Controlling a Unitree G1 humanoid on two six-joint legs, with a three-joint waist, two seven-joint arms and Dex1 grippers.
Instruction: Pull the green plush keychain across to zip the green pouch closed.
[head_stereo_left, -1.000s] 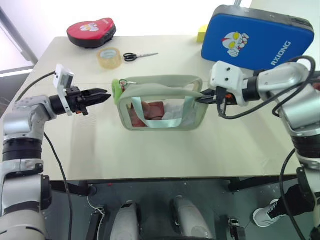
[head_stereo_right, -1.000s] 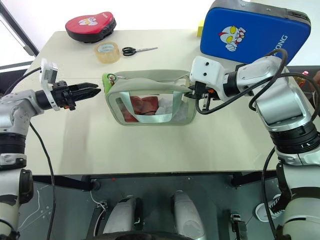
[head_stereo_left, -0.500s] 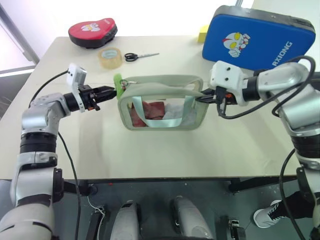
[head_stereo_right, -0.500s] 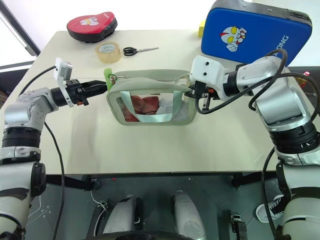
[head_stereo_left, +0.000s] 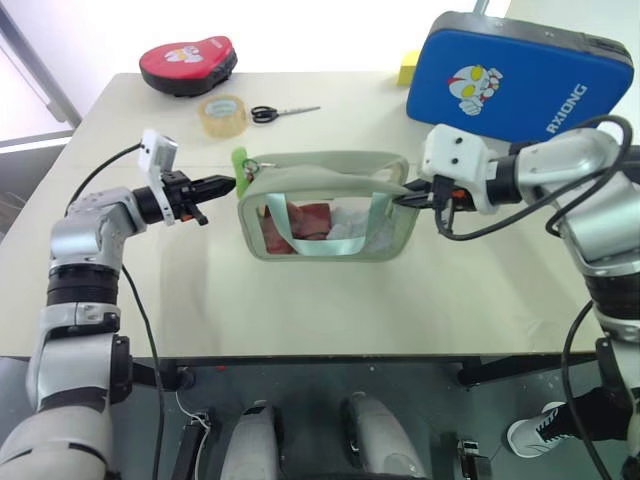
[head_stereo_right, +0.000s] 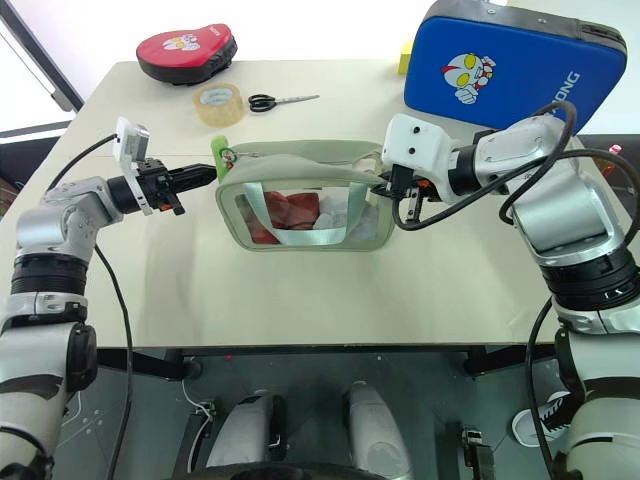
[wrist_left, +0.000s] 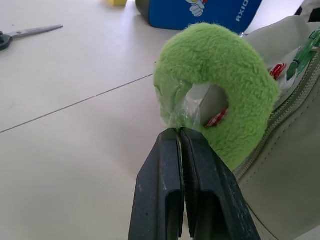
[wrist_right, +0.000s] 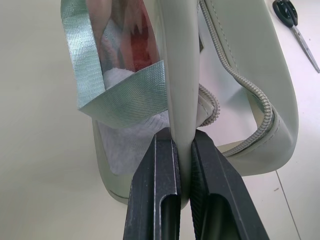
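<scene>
Both grippers clamped at the green pouch (head_stereo_left: 325, 205), mid-frame.
Left gripper (wrist_left: 179, 134) pinches the green plush keychain's (wrist_left: 220, 85) edge; right gripper (wrist_right: 181, 137) grips the pouch's rim.

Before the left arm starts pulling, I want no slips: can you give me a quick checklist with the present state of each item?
1. Left tool shut on the green plush keychain: ok, its fingers are pinched on the charm's lower edge.
2. Right tool anchoring the green pouch: ok, clamped on the pouch's end rim.
3. Zipper still open, ready to be drawn across: ok, the teeth stand apart at the right end.
4. Depth of the left grip: cannot tell, the fingertips catch just the fuzzy edge.
5. Pull path along the pouch top: ok, the scissors and tape roll lie farther back on the table.
</scene>
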